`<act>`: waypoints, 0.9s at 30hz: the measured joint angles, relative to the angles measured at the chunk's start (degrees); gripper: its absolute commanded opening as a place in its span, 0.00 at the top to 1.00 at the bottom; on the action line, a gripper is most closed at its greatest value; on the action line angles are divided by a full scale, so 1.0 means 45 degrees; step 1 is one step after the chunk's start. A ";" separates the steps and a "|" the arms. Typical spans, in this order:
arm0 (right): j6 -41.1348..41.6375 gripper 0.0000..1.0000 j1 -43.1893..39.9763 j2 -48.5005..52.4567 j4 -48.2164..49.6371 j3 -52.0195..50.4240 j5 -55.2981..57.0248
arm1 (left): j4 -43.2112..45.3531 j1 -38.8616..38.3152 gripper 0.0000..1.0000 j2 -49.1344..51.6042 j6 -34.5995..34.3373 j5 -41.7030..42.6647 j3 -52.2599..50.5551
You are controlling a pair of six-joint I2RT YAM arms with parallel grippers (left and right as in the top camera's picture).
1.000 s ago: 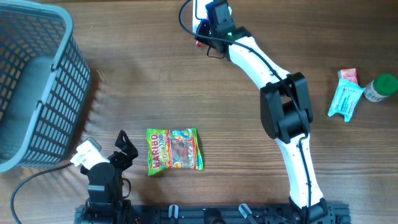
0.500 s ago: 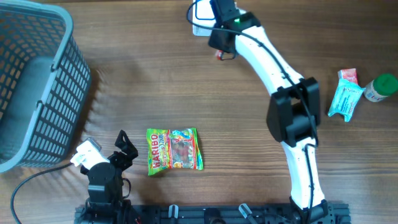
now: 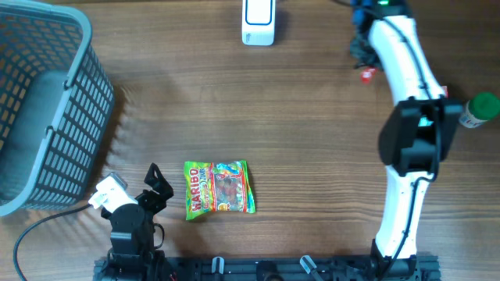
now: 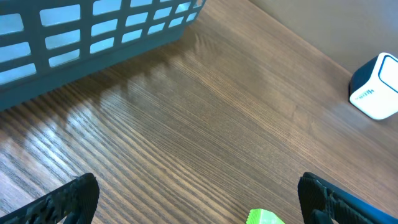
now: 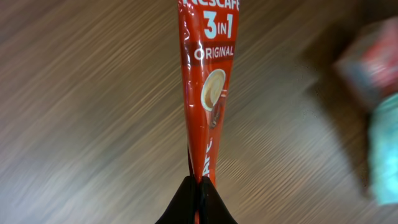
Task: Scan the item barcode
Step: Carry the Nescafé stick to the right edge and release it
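My right gripper is shut on the lower end of a red Nescafe 3in1 sachet, which sticks out ahead of the jaws above the wooden table. From overhead the right gripper and the sachet are at the back right, well to the right of the white scanner. My left gripper rests open at the front left, with nothing between its fingers. The left gripper looks toward the scanner.
A Haribo bag lies just right of the left gripper, its green corner showing between the fingers. A grey basket stands at the left. A green-capped bottle is at the right edge, with blurred packets close by.
The right arm has swung from the scanner toward the right side of the table, carrying the sachet. The left arm has not moved.
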 measured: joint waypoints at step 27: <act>-0.4731 0.00 -0.1749 -0.3458 -0.2545 -0.0894 -0.6130 | 0.0000 0.0000 0.00 0.0000 0.0000 0.0000 0.0000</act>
